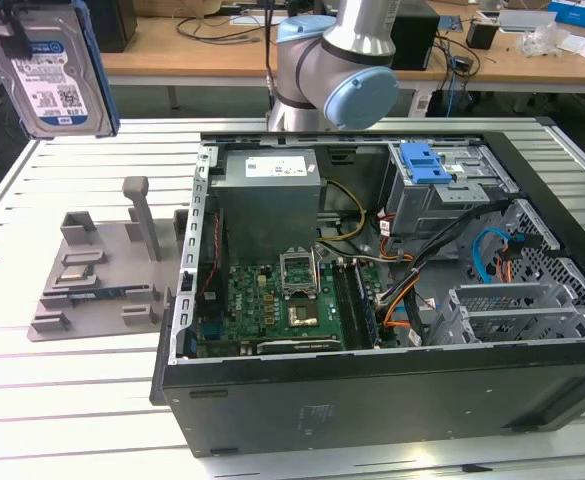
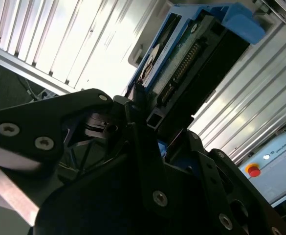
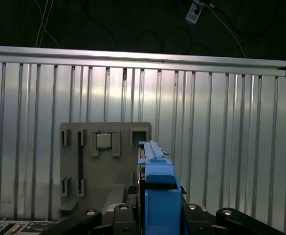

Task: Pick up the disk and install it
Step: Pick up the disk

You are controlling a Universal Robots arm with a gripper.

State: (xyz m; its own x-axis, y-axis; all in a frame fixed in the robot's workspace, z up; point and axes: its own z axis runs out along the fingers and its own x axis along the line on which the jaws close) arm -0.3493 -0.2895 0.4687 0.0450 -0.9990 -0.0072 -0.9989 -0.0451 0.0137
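The disk [image 1: 60, 78], a silver hard drive with a blue-and-white label and blue rails, hangs upright high above the slatted table at the exterior view's far left. My gripper [image 1: 14, 38] is shut on its upper part. In the second wrist view the black fingers [image 2: 140, 132] clamp the disk [image 2: 191, 54] at its connector end. The first wrist view looks down along the disk's blue rail [image 3: 157, 186], with the gripper [image 3: 157, 213] closed around it.
A grey fixture plate [image 1: 102, 270] lies on the table below the disk, also in the first wrist view [image 3: 103, 166]. The open computer case [image 1: 372, 380] fills the exterior view's right half, with a blue-latched drive bay [image 1: 427, 160] and grey power supply [image 1: 270, 190].
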